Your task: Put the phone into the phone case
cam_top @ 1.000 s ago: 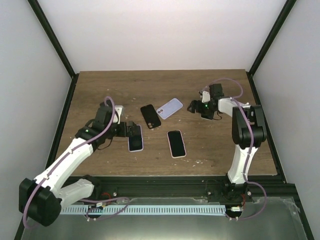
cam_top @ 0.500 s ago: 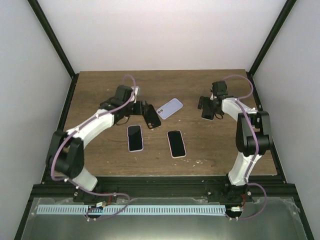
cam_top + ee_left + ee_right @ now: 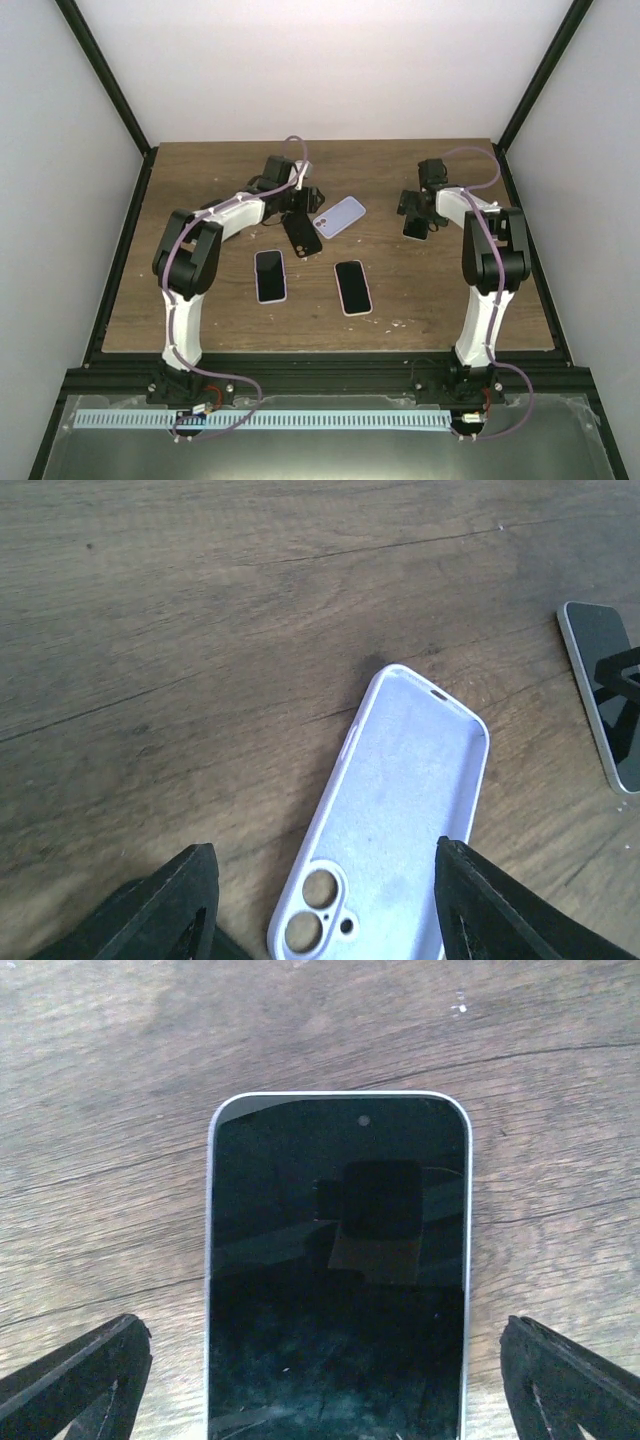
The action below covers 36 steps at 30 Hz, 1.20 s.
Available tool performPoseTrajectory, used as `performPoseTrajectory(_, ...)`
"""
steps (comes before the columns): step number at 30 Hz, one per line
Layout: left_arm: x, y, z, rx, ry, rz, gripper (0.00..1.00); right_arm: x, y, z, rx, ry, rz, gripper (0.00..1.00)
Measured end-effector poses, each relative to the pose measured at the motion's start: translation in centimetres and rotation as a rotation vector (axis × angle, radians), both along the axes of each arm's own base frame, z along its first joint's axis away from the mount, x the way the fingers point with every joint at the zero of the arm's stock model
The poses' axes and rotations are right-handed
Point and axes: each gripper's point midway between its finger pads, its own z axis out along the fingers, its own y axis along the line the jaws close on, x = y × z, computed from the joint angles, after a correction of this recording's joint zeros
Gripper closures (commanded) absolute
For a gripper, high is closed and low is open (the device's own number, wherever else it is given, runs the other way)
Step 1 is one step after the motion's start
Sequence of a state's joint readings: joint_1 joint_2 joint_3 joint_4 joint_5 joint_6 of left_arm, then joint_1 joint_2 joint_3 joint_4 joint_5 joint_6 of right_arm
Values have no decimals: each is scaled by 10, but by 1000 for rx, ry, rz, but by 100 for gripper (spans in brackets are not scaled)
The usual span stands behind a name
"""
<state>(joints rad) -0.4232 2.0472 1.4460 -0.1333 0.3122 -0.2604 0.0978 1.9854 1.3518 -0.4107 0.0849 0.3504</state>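
Left gripper (image 3: 325, 905) is partly open and holds nothing, its fingers straddling the camera-hole end of the lavender phone case (image 3: 400, 780). My left wrist camera shows that case lying hollow side up on the wooden table (image 3: 200, 170), with its pale lining and lens cutouts plain. Overhead I cannot see into it.

Right gripper (image 3: 325, 1375) is likewise released, its fingers well apart on either side of the phone (image 3: 338, 1260). That phone lies screen up, with dark glass and a silver rim, and overhead it is mostly hidden under the wrist.

Overhead I count one lavender case. Just left of it is one black slab (image 3: 300, 232), phone or case I cannot tell. Nearer the bases lie a pink-edged phone (image 3: 270, 275) and a pale-edged phone (image 3: 352, 287), both screens up.
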Motion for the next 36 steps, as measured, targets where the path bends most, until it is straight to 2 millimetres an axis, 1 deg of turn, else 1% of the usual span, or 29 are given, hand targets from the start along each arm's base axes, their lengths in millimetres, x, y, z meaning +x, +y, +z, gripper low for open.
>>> performPoseTrajectory(2, 6, -6, -8, -5, 3, -18, 40, 1, -3, -5, -17, 12, -12, 4)
performPoseTrajectory(6, 7, -13, -29, -16, 39, -48, 40, 2, -6, -15, -40, 34, -22, 5)
performPoseTrajectory(10, 5, -18, -49, -21, 82, -69, 41, 6, -7, -18, -53, 39, -21, 14)
performPoseTrajectory(12, 1, -18, -58, -17, 109, -76, 41, 8, -7, -19, -61, 39, -21, 17)
performPoseTrajectory(17, -5, -24, -59, -34, 139, -89, 42, 7, -6, -20, -75, 41, -8, 25)
performPoseTrajectory(21, -14, -29, -60, -65, 174, -95, 43, 7, -7, -21, -80, 32, -1, 27)
performPoseTrajectory(23, -20, -32, -60, -74, 192, -101, 43, 5, -7, -20, -82, 22, 5, 27)
performPoseTrajectory(26, -33, -40, -61, -78, 217, -120, 43, -4, -7, -20, -82, 18, 17, 28)
performPoseTrajectory(28, -45, -48, -63, -83, 240, -137, 43, -12, -7, -21, -82, 24, 25, 29)
performPoseTrajectory(32, -68, -63, -63, -107, 280, -176, 46, -25, -5, -21, -76, 27, 48, 34)
performPoseTrajectory(36, -88, -68, -62, -145, 328, -188, 49, -35, -4, -21, -70, 24, 70, 36)
